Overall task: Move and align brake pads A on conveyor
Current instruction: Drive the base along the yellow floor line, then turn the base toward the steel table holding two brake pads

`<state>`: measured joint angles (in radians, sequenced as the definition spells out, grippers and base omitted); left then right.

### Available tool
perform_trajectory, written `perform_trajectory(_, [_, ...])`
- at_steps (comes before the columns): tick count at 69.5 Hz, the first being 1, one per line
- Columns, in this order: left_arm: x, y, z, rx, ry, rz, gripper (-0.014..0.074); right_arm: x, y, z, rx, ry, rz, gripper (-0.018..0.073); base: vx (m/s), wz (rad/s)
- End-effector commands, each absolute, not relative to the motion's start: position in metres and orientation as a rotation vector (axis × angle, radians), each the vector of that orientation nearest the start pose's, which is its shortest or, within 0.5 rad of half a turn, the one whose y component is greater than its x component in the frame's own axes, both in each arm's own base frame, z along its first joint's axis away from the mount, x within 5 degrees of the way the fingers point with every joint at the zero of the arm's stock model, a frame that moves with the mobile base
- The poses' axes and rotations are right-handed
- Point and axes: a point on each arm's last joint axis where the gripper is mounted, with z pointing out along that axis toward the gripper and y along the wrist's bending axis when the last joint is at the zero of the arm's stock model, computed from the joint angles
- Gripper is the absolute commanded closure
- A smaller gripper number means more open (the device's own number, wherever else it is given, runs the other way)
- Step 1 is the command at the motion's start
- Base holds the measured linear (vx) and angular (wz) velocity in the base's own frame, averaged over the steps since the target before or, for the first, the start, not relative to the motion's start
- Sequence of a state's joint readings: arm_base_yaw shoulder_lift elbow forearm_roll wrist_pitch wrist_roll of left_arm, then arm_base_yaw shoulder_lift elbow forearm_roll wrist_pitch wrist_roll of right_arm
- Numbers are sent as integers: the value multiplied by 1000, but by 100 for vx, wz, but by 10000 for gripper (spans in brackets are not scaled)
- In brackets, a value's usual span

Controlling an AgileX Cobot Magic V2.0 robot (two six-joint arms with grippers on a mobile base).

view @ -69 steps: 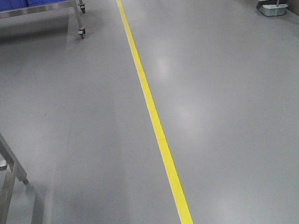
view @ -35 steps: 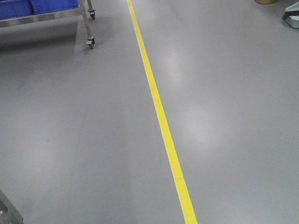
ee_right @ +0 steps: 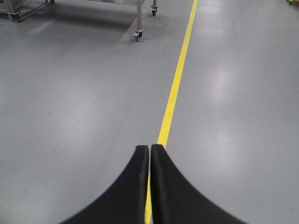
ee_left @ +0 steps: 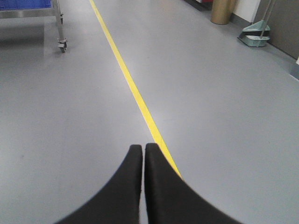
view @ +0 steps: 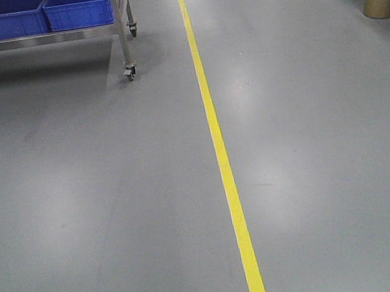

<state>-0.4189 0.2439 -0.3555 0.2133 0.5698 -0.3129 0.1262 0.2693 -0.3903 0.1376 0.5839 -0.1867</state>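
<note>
Floor, glossy grey [view: 79, 207], carries straight yellow tape line [view: 218, 150]; black left end effector [ee_left: 143, 149] and black right end effector [ee_right: 150, 150] pressed closed, empty.

Bright, sharp views; soft overhead glare on floor [view: 241, 87].

**Closed gripper over a yellow floor line**

The right gripper [ee_right: 150, 147] fills the bottom centre of the frame, its two black fingers pressed together tip to tip with nothing between them. A yellow line [ee_right: 175, 88] runs from behind the fingers to the upper right across a glossy grey floor [ee_right: 70, 116]. At the top, left of centre, a steel cart leg ends in a caster [ee_right: 137, 35].
</note>
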Motion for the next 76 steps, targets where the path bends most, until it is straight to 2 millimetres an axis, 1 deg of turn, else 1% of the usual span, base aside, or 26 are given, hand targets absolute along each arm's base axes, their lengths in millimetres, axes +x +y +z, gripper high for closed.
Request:
perform_trajectory(1, [62, -17, 281, 202, 1846, -284, 603, 64, 14, 289, -229, 1842, 103, 566, 56, 2])
perform_trajectory(44, [62, -17, 281, 202, 1846, -284, 603, 64, 14, 289, -229, 1842, 103, 566, 49, 4])
perform_trajectory(76, [62, -17, 281, 202, 1846, -284, 603, 64, 14, 289, -229, 1842, 103, 566, 30, 8])
